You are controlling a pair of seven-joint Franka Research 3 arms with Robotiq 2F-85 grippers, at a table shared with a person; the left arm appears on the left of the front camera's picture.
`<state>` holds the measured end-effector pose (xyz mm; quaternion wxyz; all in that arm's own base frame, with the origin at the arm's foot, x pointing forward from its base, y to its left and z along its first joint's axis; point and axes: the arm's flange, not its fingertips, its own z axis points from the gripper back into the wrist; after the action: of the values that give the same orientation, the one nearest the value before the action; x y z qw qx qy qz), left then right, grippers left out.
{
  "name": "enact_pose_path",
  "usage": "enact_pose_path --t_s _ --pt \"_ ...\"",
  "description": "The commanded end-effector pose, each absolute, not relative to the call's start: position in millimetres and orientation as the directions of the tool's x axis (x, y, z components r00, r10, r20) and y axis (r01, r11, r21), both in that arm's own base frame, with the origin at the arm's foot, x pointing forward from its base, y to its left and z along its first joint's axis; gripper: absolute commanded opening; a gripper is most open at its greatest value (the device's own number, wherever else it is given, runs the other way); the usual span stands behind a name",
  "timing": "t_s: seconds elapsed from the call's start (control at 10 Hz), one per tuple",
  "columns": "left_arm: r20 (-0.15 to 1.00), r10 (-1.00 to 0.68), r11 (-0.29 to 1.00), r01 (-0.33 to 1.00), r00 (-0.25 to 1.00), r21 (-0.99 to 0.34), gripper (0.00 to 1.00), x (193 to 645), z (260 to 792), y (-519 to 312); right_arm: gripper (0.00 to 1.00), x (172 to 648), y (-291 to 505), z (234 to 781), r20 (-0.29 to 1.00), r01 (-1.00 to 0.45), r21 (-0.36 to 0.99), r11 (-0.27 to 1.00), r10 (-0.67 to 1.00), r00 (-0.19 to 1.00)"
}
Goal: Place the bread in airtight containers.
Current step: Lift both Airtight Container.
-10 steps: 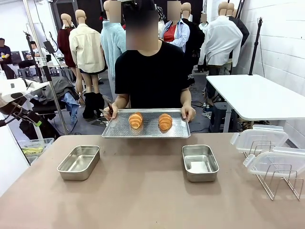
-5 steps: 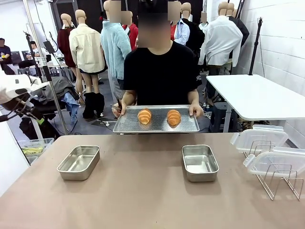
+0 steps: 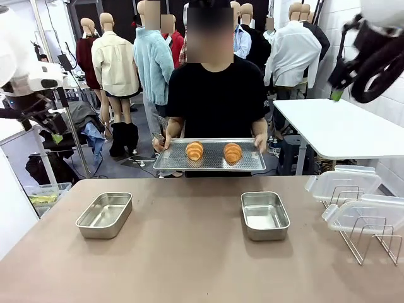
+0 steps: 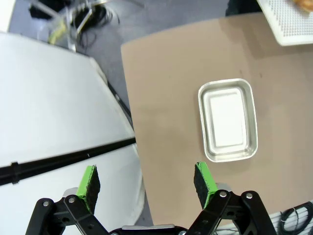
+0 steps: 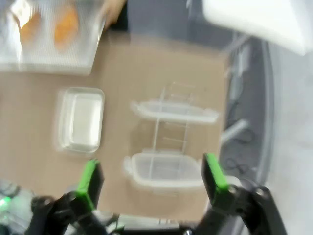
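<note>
Bread sits on the tray a person holds beyond my worktop. Both tins are empty. My left hand and right hand gape wide, holding nothing. All the placing is left to do.

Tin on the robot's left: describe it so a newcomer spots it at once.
On the brown table, two empty steel tins sit nearer the robot than the tray held up at the far side. It is the tin toward the robot's left side. The other tin lies beside the clear lids on the wire rack; this one has only bare table around it.
</note>
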<state>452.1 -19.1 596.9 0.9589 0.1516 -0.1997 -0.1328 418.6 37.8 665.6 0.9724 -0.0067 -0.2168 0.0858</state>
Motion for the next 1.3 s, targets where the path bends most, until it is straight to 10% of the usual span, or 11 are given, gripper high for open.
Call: enact_pose_path --t_s 0.0,0.6,1.2 --pt "0.283 -0.225 0.950 0.146 0.932 0.277 1.00 469 584 -13 1.00 433 48 652 0.256 -0.138 -0.037 0.990 0.143 0.956" --pt "0.191 -0.106 0.991 0.119 0.976 -0.059 1.00 490 498 -1 1.00 436 109 533 0.226 -0.031 0.082 0.996 0.011 0.974" --pt "0.119 -0.081 0.997 0.082 0.990 -0.002 1.00 511 476 -11 1.00 453 116 513 0.134 -0.067 0.068 0.995 0.058 0.989"
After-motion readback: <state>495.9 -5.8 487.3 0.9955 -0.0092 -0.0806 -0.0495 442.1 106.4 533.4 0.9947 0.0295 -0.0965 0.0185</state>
